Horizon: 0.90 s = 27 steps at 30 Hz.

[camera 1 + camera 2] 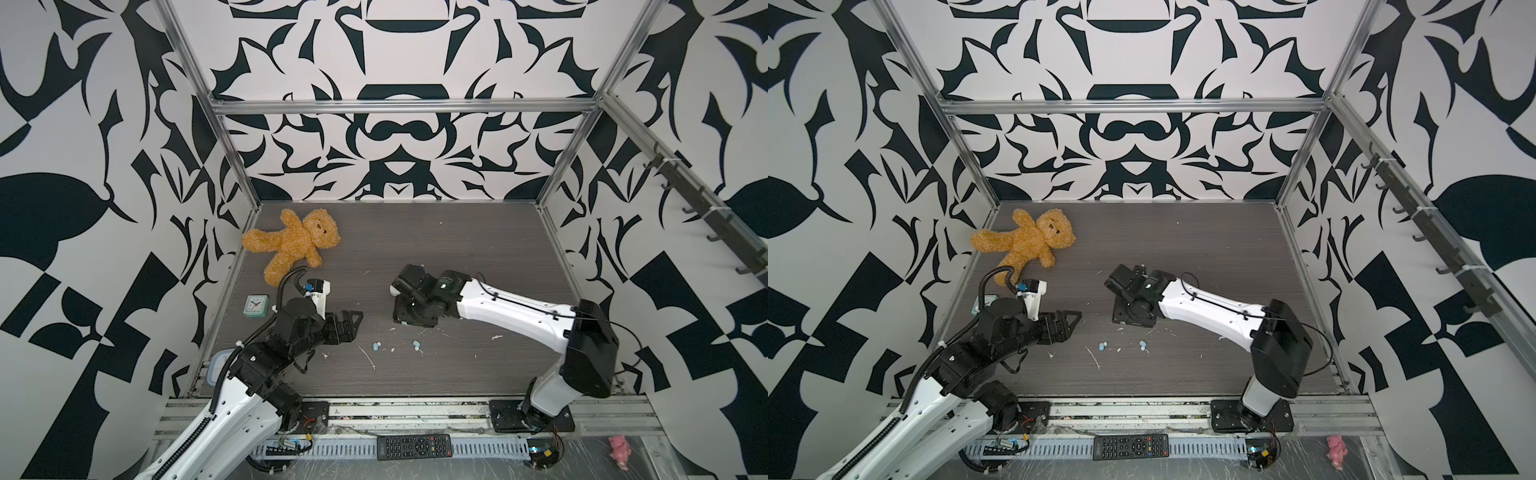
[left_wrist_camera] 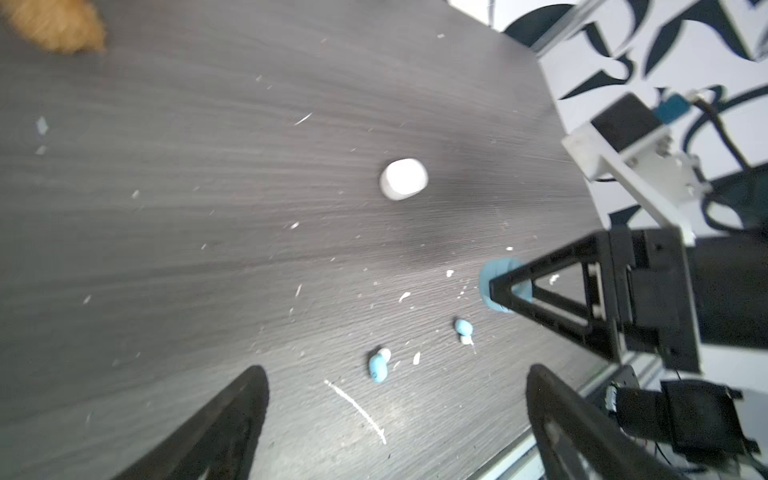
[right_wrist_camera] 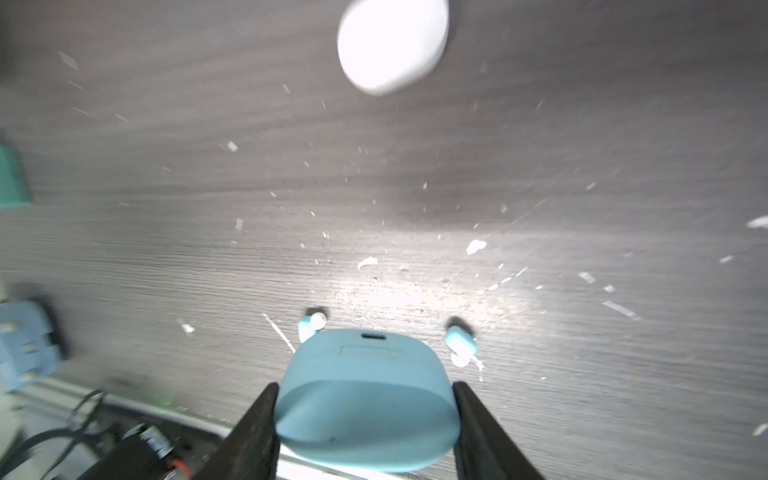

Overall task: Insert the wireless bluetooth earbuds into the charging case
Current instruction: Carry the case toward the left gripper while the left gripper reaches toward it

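R hand (image 3: 363,386) was clamped on the light-blue charging case (image 3: 365,415), one jaw per side, hinge & charge port facing away from the wrist. Lid looked shut. The case was well above the desk (image 3: 166,208). L hand (image 2: 397,374) was spread wide, nothing in it, hovering well above the desk just short of the earbuds.

Both earbuds lay loose on the desk btwn the two hands, toward the front edge. Each was blue w/ a white tip. The first bud (image 1: 377,345) was nearer the L hand. The second bud (image 1: 416,343) sat just in front of the R hand. A white charging case (image 2: 403,178), also shut, sat further back, well apart from the buds.

Further out were a teddy bear (image 1: 293,245) & a teal alarm clock (image 1: 256,306) at back-left.

Step in hand, I'd say: case secured, no bud inserted yet. Next move prob needs the lid opened first, w/ the L hand flipping it while the R steadies. Then a narrow pinch on a blue bud.
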Motion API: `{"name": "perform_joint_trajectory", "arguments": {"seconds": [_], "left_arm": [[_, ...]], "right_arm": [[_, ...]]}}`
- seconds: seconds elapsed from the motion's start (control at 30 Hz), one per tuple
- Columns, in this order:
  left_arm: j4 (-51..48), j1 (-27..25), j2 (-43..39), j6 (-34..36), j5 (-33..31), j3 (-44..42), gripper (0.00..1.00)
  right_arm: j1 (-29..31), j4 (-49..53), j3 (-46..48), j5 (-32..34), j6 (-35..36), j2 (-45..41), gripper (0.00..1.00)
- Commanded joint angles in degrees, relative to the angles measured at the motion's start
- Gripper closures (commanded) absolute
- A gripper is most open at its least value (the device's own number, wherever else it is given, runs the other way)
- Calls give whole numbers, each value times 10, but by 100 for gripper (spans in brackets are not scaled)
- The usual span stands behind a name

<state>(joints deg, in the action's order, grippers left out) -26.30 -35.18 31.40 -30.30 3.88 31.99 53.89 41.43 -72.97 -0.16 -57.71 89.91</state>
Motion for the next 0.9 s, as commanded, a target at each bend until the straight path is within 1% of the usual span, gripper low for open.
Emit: {"name": "perform_joint_trajectory", "arguments": {"seconds": [0.0, 0.1, 0.17, 0.3, 0.4, 0.5, 0.6, 0.7, 0.87], "left_arm": [[100, -3, -16, 147, 121, 18, 1], [134, -3, -16, 235, 174, 13, 1], [148, -6, -12, 293, 188, 7, 1], [163, -58, -12, 416, 171, -8, 1], [162, -80, -3, 473, 163, -8, 1], [169, -98, 14, 505, 153, -8, 1], [190, -112, 34, 523, 127, -13, 1], [212, -119, 48, 532, 103, -21, 1], [239, -128, 52, 537, 87, -28, 1]], "right_arm": [[-24, -42, 16, -29, 80, -73, 100], [-40, -42, 10, -55, 124, -117, 100], [-42, -37, -3, -78, 154, -134, 100], [-43, -41, -17, -147, 197, -152, 100], [-42, -35, -18, -191, 218, -153, 100], [-42, -62, 0, -229, 218, -161, 100], [-36, -89, 19, -252, 216, -168, 100], [-22, -103, 26, -260, 221, -169, 100], [7, -111, 22, -259, 228, -152, 100]]}}
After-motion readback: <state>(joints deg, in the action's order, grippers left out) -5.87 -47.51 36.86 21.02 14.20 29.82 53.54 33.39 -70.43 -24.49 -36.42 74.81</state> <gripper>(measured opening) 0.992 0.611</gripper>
